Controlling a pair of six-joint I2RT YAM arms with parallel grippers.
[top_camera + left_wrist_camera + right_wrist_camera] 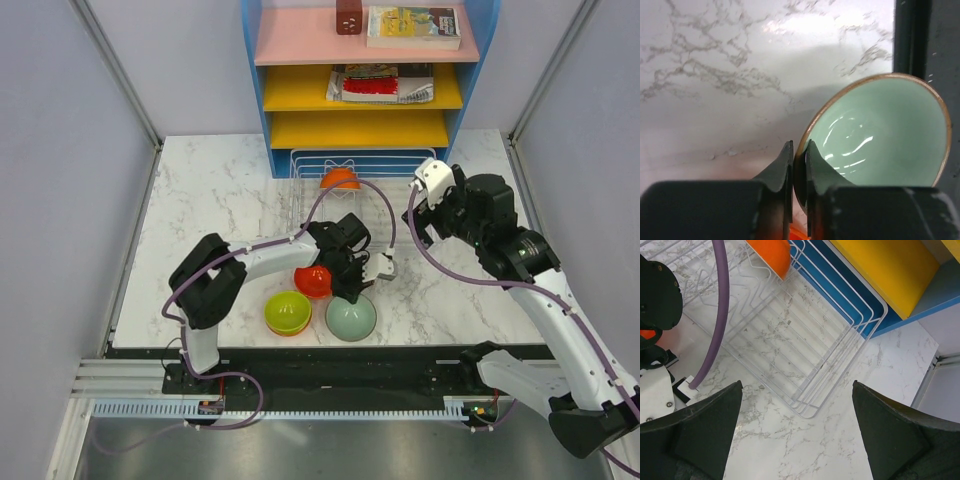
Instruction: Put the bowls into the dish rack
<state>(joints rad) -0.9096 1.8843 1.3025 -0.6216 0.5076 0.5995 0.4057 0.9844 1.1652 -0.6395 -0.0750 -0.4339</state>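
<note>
Left claw [799, 148] is squeezed down narrow on the rim of the small round glossy bowl that's pale mint inside [880, 140]. One finger is inside the rim and one is outside, and the bowl is sitting upright on the counter. From the top view, that mint bowl [351, 318] sits at the near edge of the white marble counter [220, 190]. A glossy red plastic bowl [313, 281] is just beside it, right under the arm, and a lime green bowl [287, 312] is next to it on the left.

Right claw [795, 390] is spread wide with nothing in it, hanging over the counter by the corner of the white wire dish rack [861, 342]. The rack is at the back of the counter, right up against the blue shelf unit with pink and yellow shelves [250, 40]. One orange bowl [340, 178] is already in it, propped among the prongs at the far side.
</note>
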